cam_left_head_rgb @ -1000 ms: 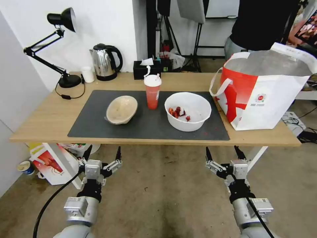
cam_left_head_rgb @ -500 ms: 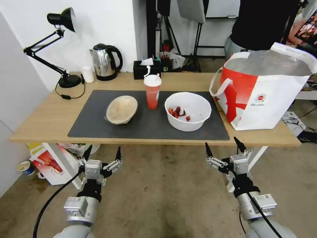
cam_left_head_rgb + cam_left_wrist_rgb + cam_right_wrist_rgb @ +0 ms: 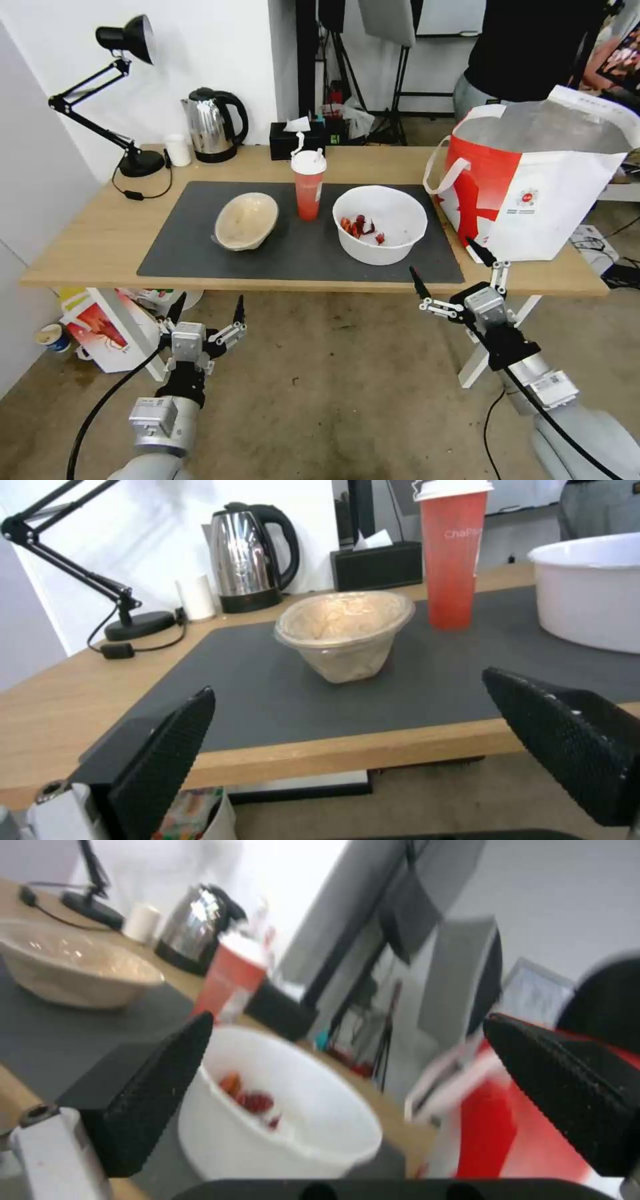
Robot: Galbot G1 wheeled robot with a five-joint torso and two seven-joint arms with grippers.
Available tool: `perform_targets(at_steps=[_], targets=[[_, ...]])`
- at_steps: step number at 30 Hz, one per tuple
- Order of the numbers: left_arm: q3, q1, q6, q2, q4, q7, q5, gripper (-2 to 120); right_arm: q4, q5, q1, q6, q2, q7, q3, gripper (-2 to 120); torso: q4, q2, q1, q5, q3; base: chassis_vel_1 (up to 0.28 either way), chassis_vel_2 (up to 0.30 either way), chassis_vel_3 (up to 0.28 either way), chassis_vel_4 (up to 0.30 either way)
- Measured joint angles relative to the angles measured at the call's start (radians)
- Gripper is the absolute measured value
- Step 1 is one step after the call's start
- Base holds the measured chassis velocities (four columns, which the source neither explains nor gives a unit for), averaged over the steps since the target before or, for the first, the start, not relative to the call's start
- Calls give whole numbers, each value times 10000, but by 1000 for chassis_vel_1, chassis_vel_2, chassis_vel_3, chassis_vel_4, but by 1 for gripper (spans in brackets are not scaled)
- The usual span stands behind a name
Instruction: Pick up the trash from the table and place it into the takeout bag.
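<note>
The right gripper hangs at the front edge of the desk, just before the large white bowl, its fingers spread wide and holding nothing. The left gripper sits parked below the desk edge, in front of the beige bowl, fingers likewise released and empty.

All three pieces of trash stand on the dark mat. Taking the white bowl as the landmark: the red cup stands just behind and to the left of it, the beige bowl lies farther left beyond the cup, and the takeout bag stands to its right, mouth open upward.

The step in hand looks like a reach for the white bowl. To do it well, the right gripper would best take the near rim with one finger inside and one outside the wall, clear of the red scraps, and carry the bowl level so nothing spills.

The white bowl sits upright, opening upward, round with no long axis. The cup stands vertical, long axis upright. The beige bowl is upright, its opening facing up.
</note>
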Motion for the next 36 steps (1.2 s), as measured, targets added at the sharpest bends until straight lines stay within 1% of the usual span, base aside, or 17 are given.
perform_targets(at_steps=[1,2,5,6,10,11,15,16,18,20,21,22,23,25,32,33,36], targets=[[0,0,0,0,0,0,0,100,0,0,0,0,0,0,0,100,0,0,0,0,0,0,0,0,0],[0,1,0,-1,0,0,0,100,3,9,162,259,-432,-65,112,100,10,0,0,5,0,0,0,0,0],[0,0,0,-1,-1,0,0,100,7,39,555,890,-1536,-223,386,100,7,0,4,4,1,0,0,0,0],[0,0,0,-1,-1,0,0,100,7,39,555,890,-1536,-223,386,100,7,0,4,4,1,0,0,0,0],[0,0,0,-1,-1,0,0,100,11,66,953,1505,-2680,-380,641,100,7,-1,4,5,1,0,0,0,0],[0,0,0,-1,-1,0,0,100,11,66,953,1505,-2680,-380,641,100,7,-1,4,5,1,0,0,0,0],[0,0,0,0,0,0,0,100,12,86,1310,2062,-3740,-520,864,100,6,0,4,5,1,0,0,0,0],[0,0,0,0,0,0,0,100,12,86,1310,2062,-3740,-520,864,100,6,0,4,5,1,0,0,0,0],[0,0,0,-1,-1,0,0,100,13,95,1452,2279,-4166,-574,961,100,7,0,4,4,1,0,0,0,0],[0,0,0,-1,-1,0,0,100,14,109,1654,2589,-4764,-649,1091,100,7,0,3,4,1,0,0,0,0],[0,0,0,-1,-1,0,0,100,14,109,1654,2589,-4764,-649,1091,100,7,0,3,4,1,0,0,0,0],[0,0,0,0,-1,0,0,100,16,117,1829,2855,-5292,-716,1207,100,8,0,3,1,1,0,0,0,0],[0,0,0,-1,-1,0,0,100,17,122,1889,2942,-5460,-736,1249,100,10,0,2,-4,1,0,0,0,0],[0,0,0,-1,-1,0,0,100,17,125,1915,2987,-5536,-750,1264,100,7,0,2,6,1,0,0,0,0],[-1,0,0,0,-1,0,0,100,19,147,1915,2992,-5540,-752,1266,100,5,0,2,6,1,0,0,0,0],[0,0,0,-1,0,0,0,100,27,184,1925,2993,-5598,-754,1269,100,6,0,1,2,1,0,0,0,0],[0,0,0,-1,-1,0,0,100,93,523,1944,2847,-5738,-740,1269,100,6,0,0,4,1,0,0,0,0]])
